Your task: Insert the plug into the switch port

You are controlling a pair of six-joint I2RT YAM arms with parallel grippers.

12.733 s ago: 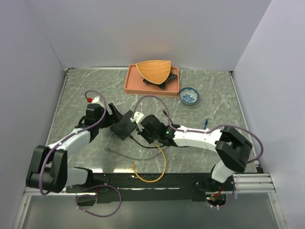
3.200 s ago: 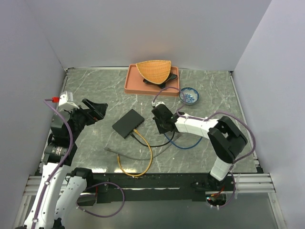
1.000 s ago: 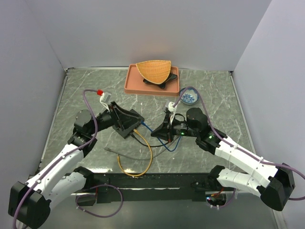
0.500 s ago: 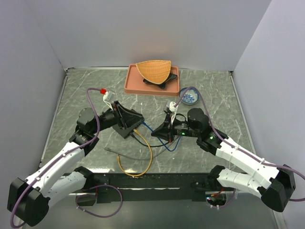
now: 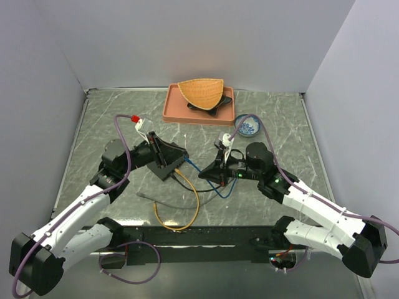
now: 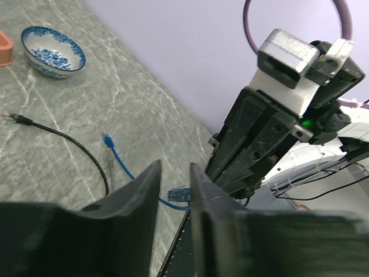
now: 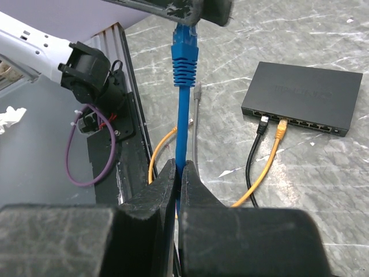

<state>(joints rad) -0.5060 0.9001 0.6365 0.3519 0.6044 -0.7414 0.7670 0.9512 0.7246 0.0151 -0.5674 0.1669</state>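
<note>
The marbled table (image 5: pixel 280 124) is carrying everything. The left arm (image 5: pixel 81 205) is reaching in toward its centre and the right arm (image 5: pixel 312 205) is stretching in from the other side to meet it. The switch (image 7: pixel 302 92) is lying flat on the table left of centre, below the left gripper (image 6: pixel 176 170), with its socket row facing the right gripper (image 7: pixel 176 170). A yellow cable (image 7: pixel 271 156) and a black cable (image 7: pixel 256 147) are sitting in neighbouring sockets. The right gripper is clamping the blue cable (image 7: pixel 183 109) a little way behind the plug (image 7: pixel 185 37), which is pointing at the left gripper. The left jaws are standing a narrow gap apart with the plug showing in that gap. Whether they are pressing it cannot be told.
</note>
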